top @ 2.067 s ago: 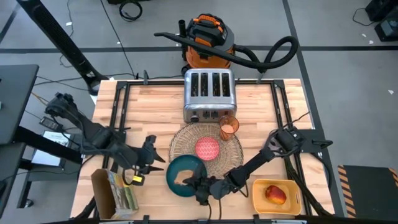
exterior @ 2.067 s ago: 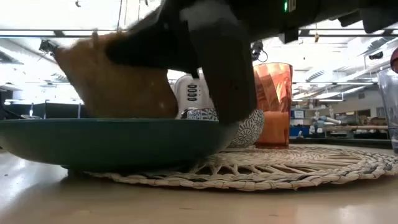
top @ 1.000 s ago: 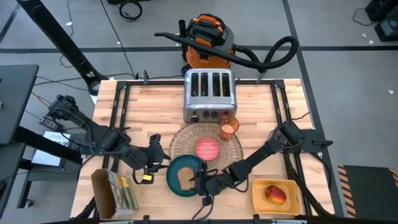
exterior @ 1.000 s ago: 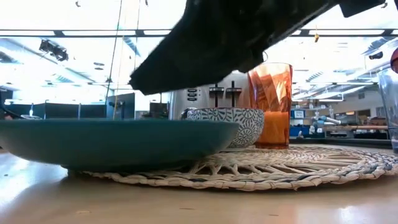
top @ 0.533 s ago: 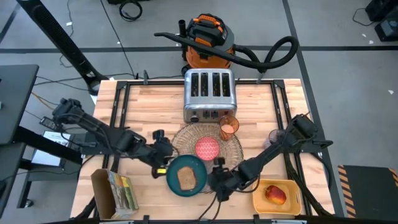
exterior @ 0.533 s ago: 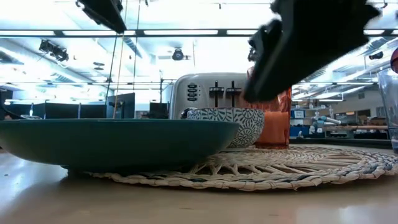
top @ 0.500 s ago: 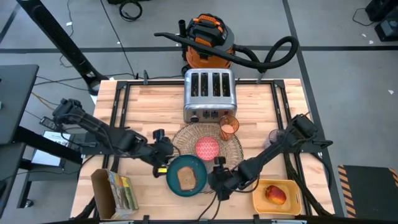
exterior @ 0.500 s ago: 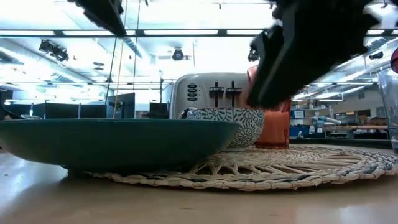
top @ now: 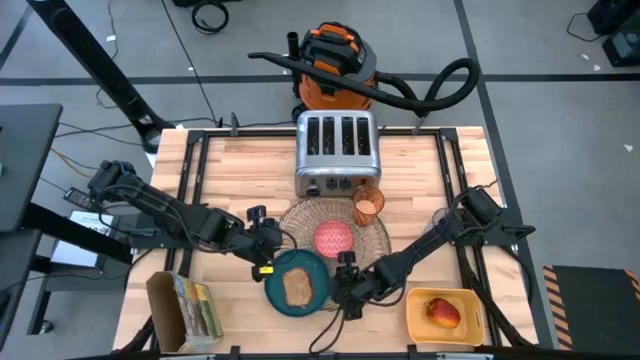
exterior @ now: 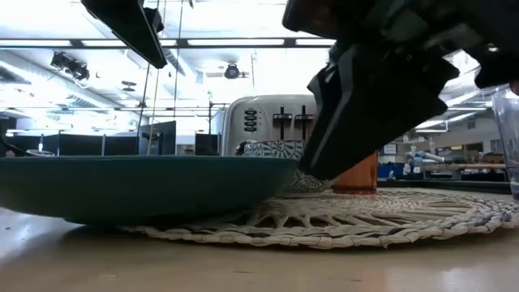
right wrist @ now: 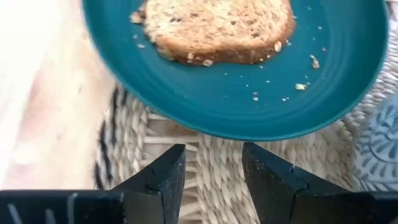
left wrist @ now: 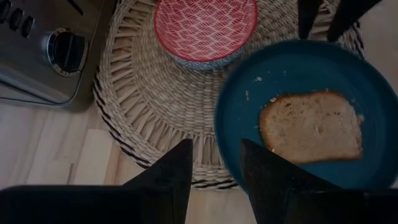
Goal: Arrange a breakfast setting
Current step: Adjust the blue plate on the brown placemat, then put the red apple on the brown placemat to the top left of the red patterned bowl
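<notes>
The dark teal plate [top: 297, 283] holds the toast slice [top: 297, 289]. It lies with its far right part on the near left edge of the straw placemat [top: 350, 255]. The pink-red bowl [top: 333, 238] and the orange cup [top: 367, 205] stand on the mat. The apple [top: 440, 313] lies in the yellow tray. The blue spoon is out of view. My left gripper [top: 268, 252] is open over the plate's far left rim [left wrist: 225, 155]. My right gripper [top: 340, 276] is open, its fingers pointing at the plate's right rim [right wrist: 214, 132]. My left gripper comes from above on the table's left side, and its open fingers are high above the plate's rim. My right gripper comes low from the table's right side, close to the rim; I cannot tell whether it touches the plate.
The chrome toaster [top: 335, 150] stands behind the mat. A clear glass [top: 440, 216] stands right of the mat. The yellow tray [top: 468, 325] is at the near right, and an open cardboard box [top: 185, 306] at the near left.
My right gripper has drawn back from over the plate to beside its right rim. My left gripper has gone toward the right, up to the plate's far left rim. The toast, held tilted in my right gripper before, has been laid down on the plate.
</notes>
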